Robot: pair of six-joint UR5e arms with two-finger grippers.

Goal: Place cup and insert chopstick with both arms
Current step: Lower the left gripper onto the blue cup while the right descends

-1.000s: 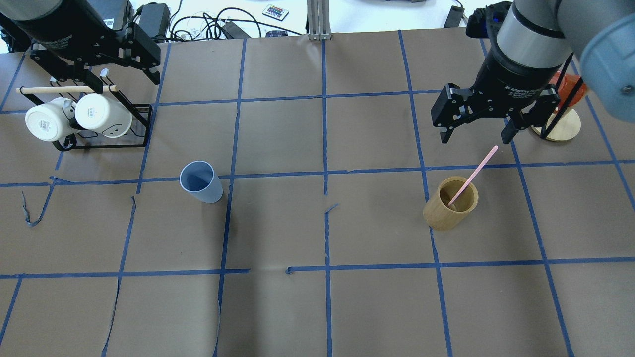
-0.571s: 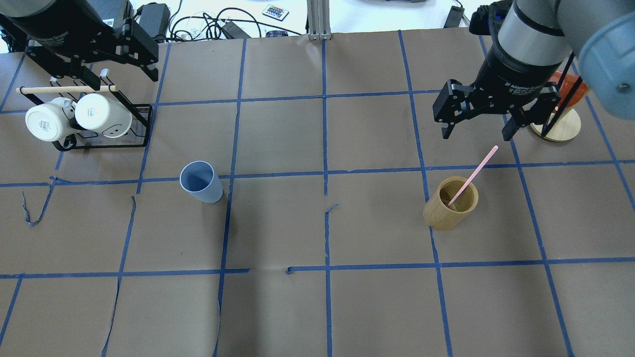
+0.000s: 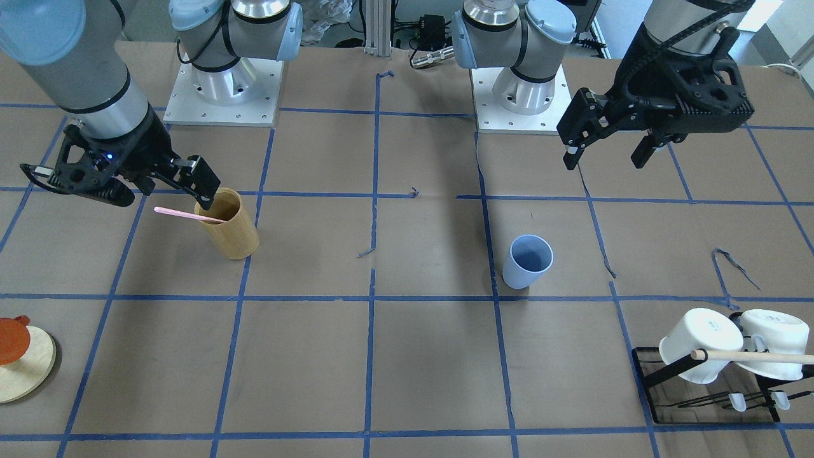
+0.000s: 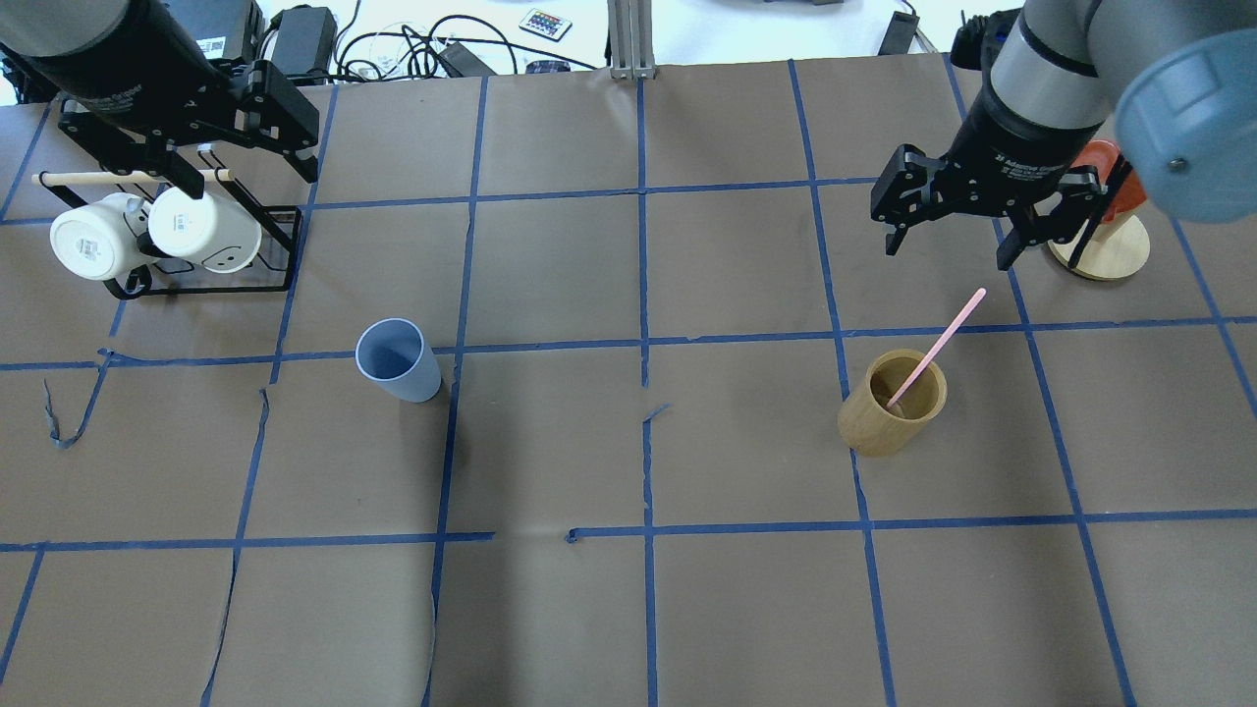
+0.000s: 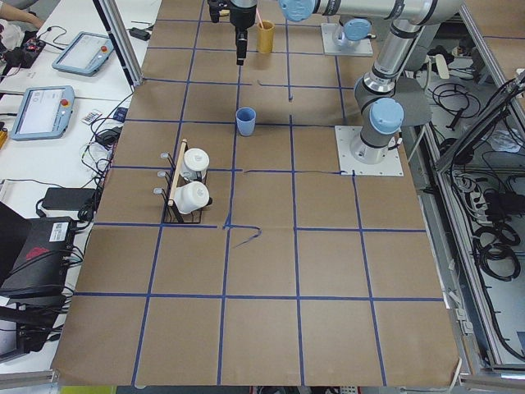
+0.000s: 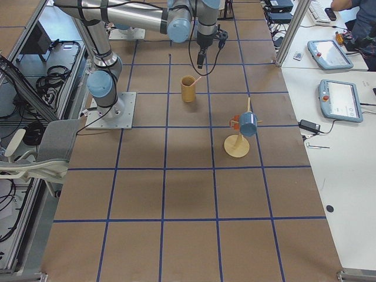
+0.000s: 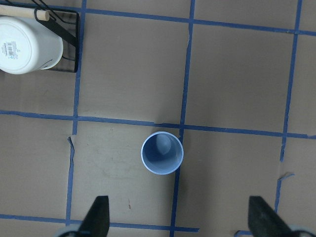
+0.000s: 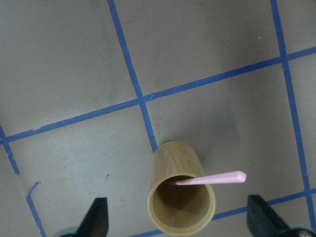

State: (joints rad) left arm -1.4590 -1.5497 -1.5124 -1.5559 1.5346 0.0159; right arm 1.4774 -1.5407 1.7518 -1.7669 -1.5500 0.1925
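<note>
The light blue cup [image 4: 398, 359] stands upright on the left half of the table; it also shows in the front view [image 3: 528, 261] and the left wrist view [image 7: 162, 153]. The pink chopstick [image 4: 938, 344] leans inside a tan bamboo cup [image 4: 891, 403] on the right half, its top pointing out over the rim [image 8: 212, 178]. My left gripper [image 4: 245, 169] is open and empty, high above the table, near the blue cup. My right gripper [image 4: 949, 251] is open and empty, above and beyond the bamboo cup.
A black rack [image 4: 280, 250] with two white mugs and a wooden rod [image 4: 128, 178] sits at the far left. A round wooden stand [image 4: 1105, 250] with an orange piece is at the far right, close behind my right gripper. Blue tape lines grid the brown table.
My right gripper has come down a little, closer to the chopstick's top. My left gripper has moved only slightly. The cups and stick have not moved.
</note>
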